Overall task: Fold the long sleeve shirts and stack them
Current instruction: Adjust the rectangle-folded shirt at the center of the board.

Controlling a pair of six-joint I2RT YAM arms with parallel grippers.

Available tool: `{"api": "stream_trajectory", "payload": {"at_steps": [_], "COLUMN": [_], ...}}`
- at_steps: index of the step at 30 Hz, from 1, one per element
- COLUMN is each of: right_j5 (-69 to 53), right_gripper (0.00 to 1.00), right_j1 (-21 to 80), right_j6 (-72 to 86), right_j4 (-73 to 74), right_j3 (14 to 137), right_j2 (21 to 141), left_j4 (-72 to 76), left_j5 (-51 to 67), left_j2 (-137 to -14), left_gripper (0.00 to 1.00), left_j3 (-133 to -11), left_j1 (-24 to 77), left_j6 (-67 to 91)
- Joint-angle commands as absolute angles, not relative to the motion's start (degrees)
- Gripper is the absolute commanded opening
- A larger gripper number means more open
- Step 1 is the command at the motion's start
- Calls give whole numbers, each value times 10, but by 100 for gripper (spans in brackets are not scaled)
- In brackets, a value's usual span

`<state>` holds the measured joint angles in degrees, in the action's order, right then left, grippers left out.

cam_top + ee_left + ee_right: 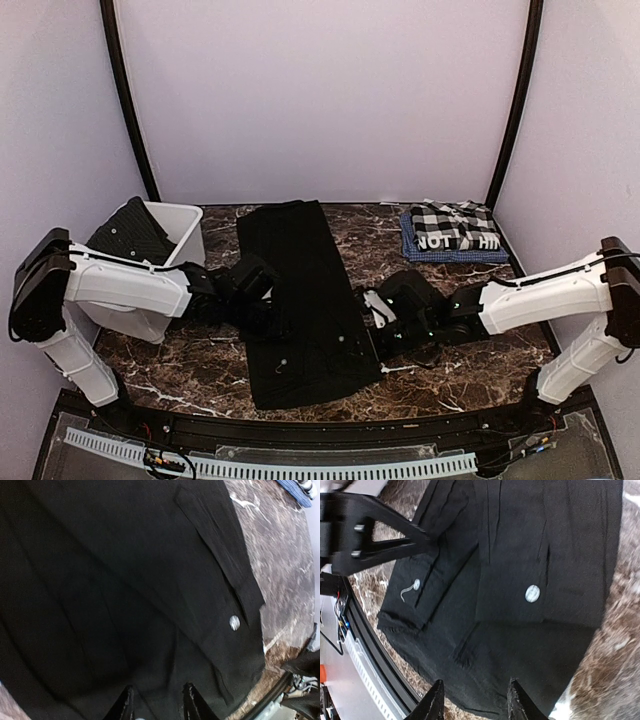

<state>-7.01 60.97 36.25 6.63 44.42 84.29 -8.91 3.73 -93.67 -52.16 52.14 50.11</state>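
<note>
A black long sleeve shirt [300, 300] lies spread flat in a long strip down the middle of the table. My left gripper [262, 298] rests at its left edge; in the left wrist view the jaws [159, 702] stand apart over dark cloth near a white button [234, 623]. My right gripper [385, 318] is at the shirt's right edge, jaws [475, 700] apart above the hem, nothing pinched between them. The checked shirt lettered "NOT" [455, 232] lies folded at the back right. Another black shirt [130, 232] hangs in the bin.
A white plastic bin [185, 225] stands tilted at the left, behind my left arm. The table's front edge carries a black rail [380, 655] close to the shirt's near hem. Bare marble [380, 240] lies between the two shirts.
</note>
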Motion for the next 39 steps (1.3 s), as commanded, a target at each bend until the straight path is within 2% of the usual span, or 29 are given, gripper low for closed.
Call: {"api": "stream_trajectory", "payload": {"at_steps": [1,8,17,26,32,36,39], "right_j5": [-31,12,32,76,136,169,166], "right_gripper": [40,37,36,36,42,52,59], "right_j1": [648,687,747,823,809,778,745], "right_j6": [422,471,521,576,566,566,551], "right_j4": [18,-25,-37,40,99,98,76], "right_j3": [415,373,357,400,409,391,374], "right_j2": [838,872,914,875,789,743,720], "left_j4": [-89,-92,-149,-223,-264,-283,-264], "left_j5": [6,-13,-34,-49,-80,-105,-76], "left_j2": [-871,-854,-841,-731,-654,-608,-587], "left_gripper": [31,27,25,27,37,42,43], "left_j3": [-468,-405,-344,-323,-374,-365,-331], "left_j1": [556,621,638,642,646,633,610], "left_j6": [591,654,714,723,705,704,693]}}
